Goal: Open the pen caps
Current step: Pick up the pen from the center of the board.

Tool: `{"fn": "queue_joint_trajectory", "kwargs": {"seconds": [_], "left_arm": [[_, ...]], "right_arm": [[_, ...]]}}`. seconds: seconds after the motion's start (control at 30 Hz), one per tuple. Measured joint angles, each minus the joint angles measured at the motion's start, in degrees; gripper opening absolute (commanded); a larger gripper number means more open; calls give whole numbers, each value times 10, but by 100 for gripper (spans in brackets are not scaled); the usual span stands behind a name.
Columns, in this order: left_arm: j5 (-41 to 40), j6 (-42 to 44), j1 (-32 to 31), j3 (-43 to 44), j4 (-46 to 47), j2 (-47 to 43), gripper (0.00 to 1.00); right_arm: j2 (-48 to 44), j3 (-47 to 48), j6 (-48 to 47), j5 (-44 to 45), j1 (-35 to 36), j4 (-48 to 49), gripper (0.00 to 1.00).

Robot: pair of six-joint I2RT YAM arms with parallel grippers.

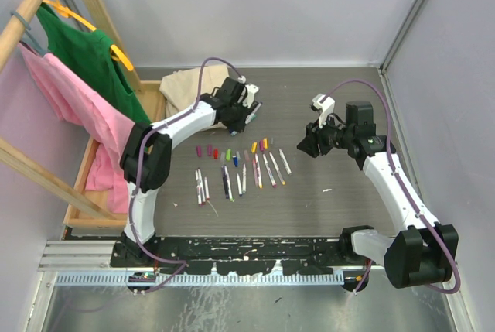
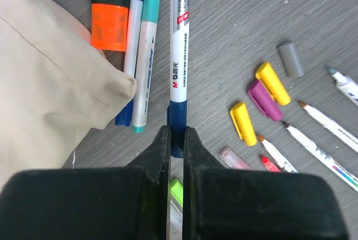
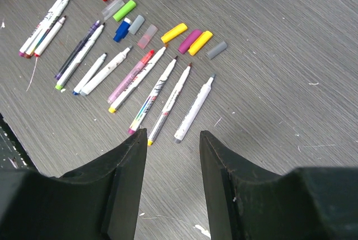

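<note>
- Plainly, the left gripper (image 2: 177,146) is clamped on the blue cap (image 2: 177,118) of a white pen (image 2: 179,38). Its fingers (image 2: 161,156) press the cap from both sides, and the barrel runs straight away from them.
- Whether that pen rests on the table (image 2: 235,16) or is lifted off it cannot be told.
- Just left of it, a teal pen (image 2: 146,50) and a thin blue-capped pen (image 2: 133,44) lie side by side. A black marker (image 2: 110,10) with an orange band lies beyond them, and a beige cloth (image 2: 50,83) lies against their left side.
- To the right of the held pen, loose caps (image 2: 264,100) lie on the table: two yellow, one purple, one grey and one clear pink. A green one is partly hidden beside the finger.
- The right gripper (image 3: 173,159) hangs above the table with its jaws apart and nothing between them.
- Just beyond it, the uncapped pens (image 3: 195,108) lie in a loose row, their tips pointing towards the caps.
- The right wrist view shows more caps further along that line: blue, green, red and purple.
- From overhead, the left gripper sits at the far side of the table beside the cloth, past the rows of caps and pens. The right gripper is well apart from it, to the right.
- A wooden rack (image 1: 23,15) at the far left carries green and pink garments (image 1: 85,61).
</note>
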Motion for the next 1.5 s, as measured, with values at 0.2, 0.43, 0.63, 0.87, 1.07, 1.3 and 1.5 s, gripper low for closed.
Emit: {"fn": "queue_joint_trajectory", "kwargs": {"seconds": [0.2, 0.43, 0.63, 0.87, 1.07, 1.3, 1.5], "left_arm": [[44, -7, 0, -24, 28, -35, 0], [159, -38, 0, -116, 63, -101, 0], [277, -84, 0, -175, 107, -153, 0], [363, -127, -26, -238, 143, -184, 0], [371, -137, -71, -261, 140, -186, 0], [371, -137, -100, -272, 133, -227, 0], [370, -137, -100, -276, 132, -240, 0]], "right_arm": [[0, 0, -17, -29, 0, -3, 50], [0, 0, -163, -122, 0, -29, 78], [2, 9, -569, -182, 12, -175, 84], [15, 35, -794, -103, 106, -221, 71], [17, 41, -817, -9, 199, -199, 60], [49, 37, -816, 97, 262, -176, 48], [57, 20, -814, 159, 273, -160, 34]]}}
